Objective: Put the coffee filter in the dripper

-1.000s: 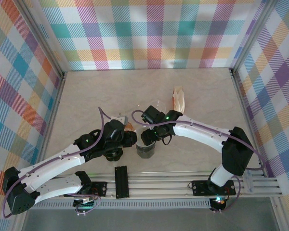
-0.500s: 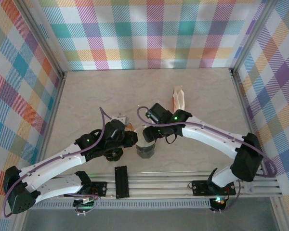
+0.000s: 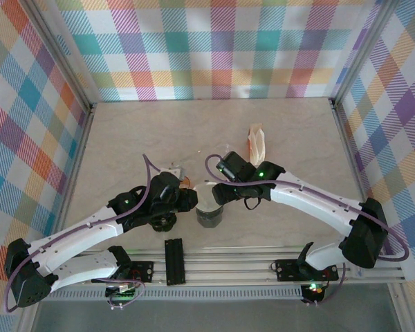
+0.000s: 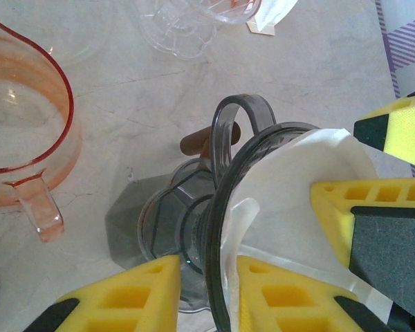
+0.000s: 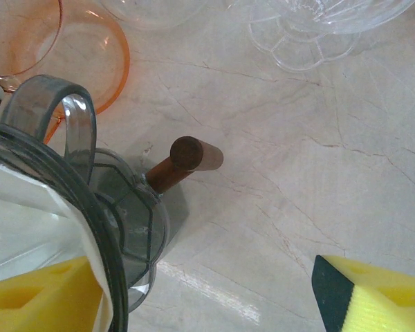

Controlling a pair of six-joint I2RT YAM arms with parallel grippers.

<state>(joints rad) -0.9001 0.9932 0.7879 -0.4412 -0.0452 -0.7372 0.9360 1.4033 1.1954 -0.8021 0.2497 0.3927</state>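
The dark grey dripper (image 4: 194, 228) stands on the marble table, its brown wooden handle (image 5: 183, 162) pointing away. A white coffee filter (image 4: 311, 173) lies inside it against the wall and is also seen in the right wrist view (image 5: 28, 221). My left gripper (image 4: 207, 297) is shut on the dripper's near rim with the filter's edge pinched in; from above it sits left of the dripper (image 3: 209, 216). My right gripper (image 5: 207, 304) is open. One of its fingers (image 5: 41, 297) is over the filter and the other is well outside the rim.
An orange-tinted glass server (image 4: 21, 117) stands just left of the dripper, and a clear glass dripper (image 4: 194, 21) lies beyond it. A stack of paper filters (image 3: 257, 142) lies at the back right. The rail with the arm bases (image 3: 174, 261) runs along the near edge.
The right arm's elbow has swung out to the right and its gripper has drawn back a little from the dripper, jaws slightly wider. The left gripper and the dripper have stayed put.
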